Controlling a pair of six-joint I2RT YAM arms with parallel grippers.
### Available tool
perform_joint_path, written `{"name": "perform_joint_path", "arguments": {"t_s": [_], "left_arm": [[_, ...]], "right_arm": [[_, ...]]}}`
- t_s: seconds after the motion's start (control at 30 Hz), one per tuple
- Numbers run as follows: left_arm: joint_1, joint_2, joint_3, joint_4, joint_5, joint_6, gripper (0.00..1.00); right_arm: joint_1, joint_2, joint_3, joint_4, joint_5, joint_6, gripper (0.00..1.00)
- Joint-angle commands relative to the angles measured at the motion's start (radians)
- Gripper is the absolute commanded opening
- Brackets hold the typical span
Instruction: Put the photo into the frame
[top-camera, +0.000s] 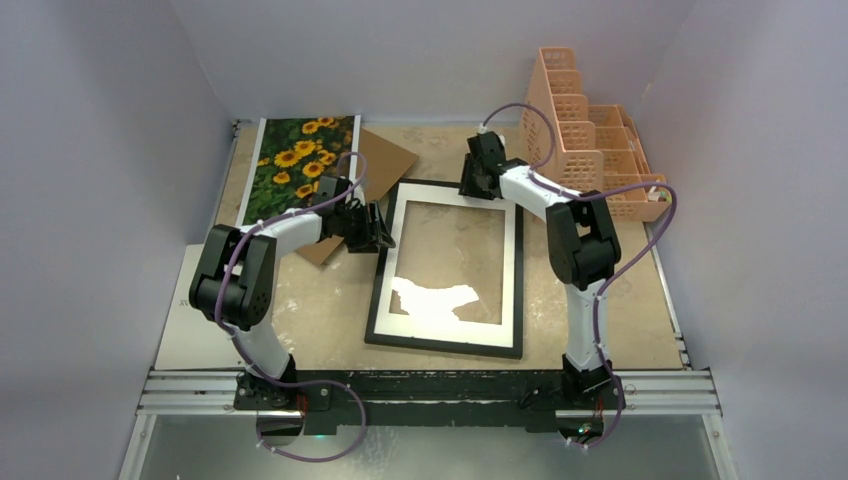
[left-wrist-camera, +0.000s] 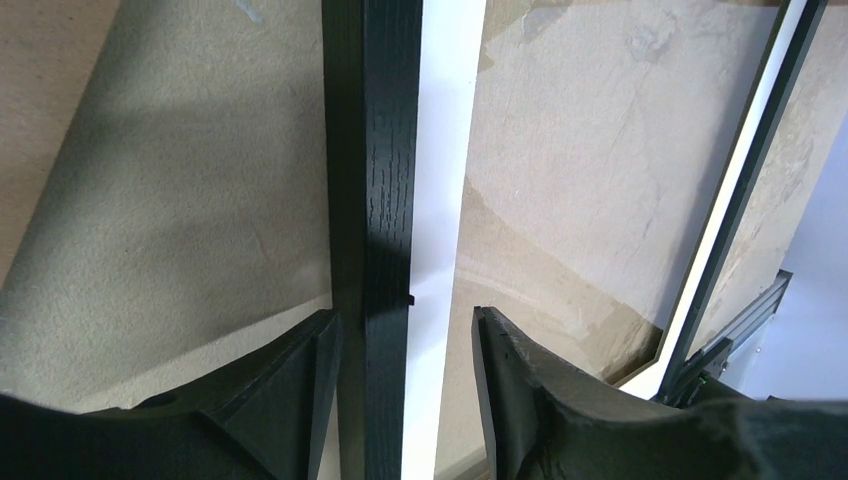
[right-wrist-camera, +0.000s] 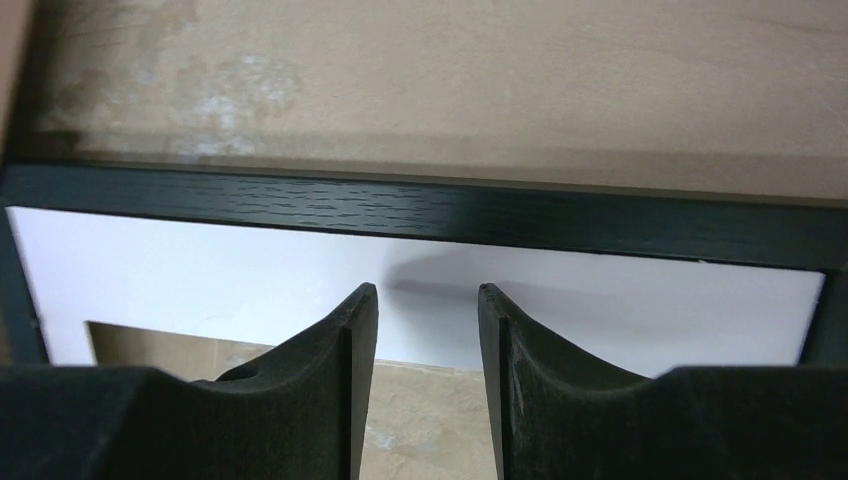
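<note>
- Nearest us, the thin black rectangular picture frame (top-camera: 444, 346) lies mid-table, a white card mat (right-wrist-camera: 600, 290) inside it.
- Our left gripper (left-wrist-camera: 405, 320) straddles its left rail, fingers apart and not clamped. Closing off-centre could tilt or drag the frame.
- Our right gripper (right-wrist-camera: 428, 295) hovers over the mat just inside the far rail, fingers apart and holding nothing. Pressing down might shift the mat.
- Farthest, the rectangular sunflower photo (top-camera: 300, 165) lies far-left, a short way from the frame. A careless pinch could crease it.

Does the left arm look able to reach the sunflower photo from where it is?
Probably yes. The photo lies uncovered close by the left arm. But the left claw sits open astride the left side of the frame, so it would need to lift clear and swing back first.
</note>
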Motion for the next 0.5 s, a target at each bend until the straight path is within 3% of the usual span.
{"name": "perform_joint_path", "arguments": {"t_s": [0.0,0.17,0.47], "left_arm": [[-0.004,-0.013,0.031,0.011,-0.022,0.03,0.52],[-0.004,0.001,0.006,0.029,-0.002,0.02,0.45],[-0.004,-0.006,-0.014,0.023,-0.003,0.026,0.45]], "right_arm": [[0.026,-0.051,0.065,0.079,-0.104,-0.034,0.45],[0.079,0.029,0.157,0.11,-0.153,0.0,0.44],[0.109,0.133,0.25,0.101,-0.125,0.053,0.43]]}}
